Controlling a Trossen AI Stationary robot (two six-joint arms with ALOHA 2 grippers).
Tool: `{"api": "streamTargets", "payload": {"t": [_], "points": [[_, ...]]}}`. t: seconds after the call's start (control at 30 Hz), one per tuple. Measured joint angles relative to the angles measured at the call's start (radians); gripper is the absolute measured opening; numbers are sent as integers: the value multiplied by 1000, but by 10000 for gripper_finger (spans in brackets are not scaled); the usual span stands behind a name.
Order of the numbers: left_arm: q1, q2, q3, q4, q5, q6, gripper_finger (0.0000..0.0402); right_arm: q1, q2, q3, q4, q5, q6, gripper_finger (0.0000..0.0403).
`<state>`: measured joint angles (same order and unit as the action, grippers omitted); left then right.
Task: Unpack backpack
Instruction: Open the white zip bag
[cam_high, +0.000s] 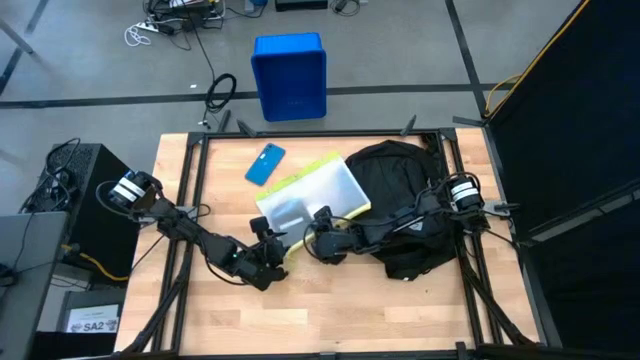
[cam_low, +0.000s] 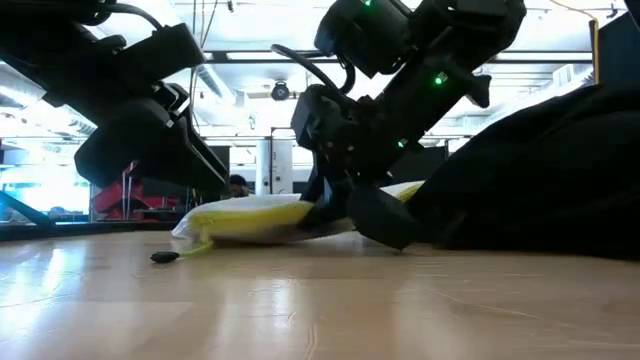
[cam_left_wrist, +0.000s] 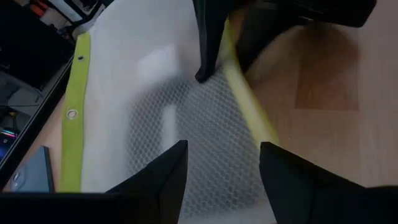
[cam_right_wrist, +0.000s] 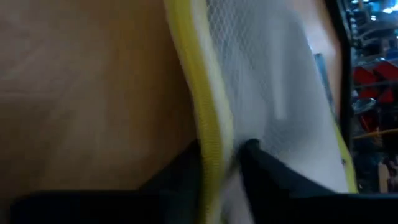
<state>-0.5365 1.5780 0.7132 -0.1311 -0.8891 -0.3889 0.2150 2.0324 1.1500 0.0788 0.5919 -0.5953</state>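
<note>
The black backpack (cam_high: 400, 200) lies on the right half of the table, with part of the right arm across it. To its left, a white mesh pouch with yellow-green trim (cam_high: 305, 195) lies flat on the wood and also shows in the low view (cam_low: 255, 215). My right gripper (cam_high: 322, 238) is at the pouch's near edge, shut on its trim. My left gripper (cam_high: 272, 250) is open at the pouch's near left corner, its fingers (cam_left_wrist: 168, 177) over the mesh; I cannot tell whether they touch it. My right gripper (cam_right_wrist: 221, 165) pinches the pouch's yellow-green trimmed edge (cam_right_wrist: 208, 118) between its two fingers, on the side nearest the table's near edge. The fingers come in low, slanting from the right and near side. The pouch's body rests on the table.
A blue flat phone-like thing (cam_high: 265, 164) lies on the table beyond the pouch, toward the far edge. A blue plastic bin (cam_high: 290, 75) stands on the floor beyond the table's far edge. Bare wood (cam_high: 330, 310) spans the near half of the table.
</note>
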Motion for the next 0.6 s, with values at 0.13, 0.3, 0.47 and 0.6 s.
{"api": "streamTargets", "payload": {"t": [0.13,0.3,0.47,0.6], "points": [[-1,0,0,-1,-3,9,168,0,-9,0,4,45,8,11],[-26,-1,0,-2,-43,52,168,0,-35,0,-10,94,42,2],[-99,-5,20,-47,-142,100,168,0,-76,0,-23,98,80,0],[-149,-6,33,-100,-199,98,168,0,-105,0,-26,101,82,0]]}}
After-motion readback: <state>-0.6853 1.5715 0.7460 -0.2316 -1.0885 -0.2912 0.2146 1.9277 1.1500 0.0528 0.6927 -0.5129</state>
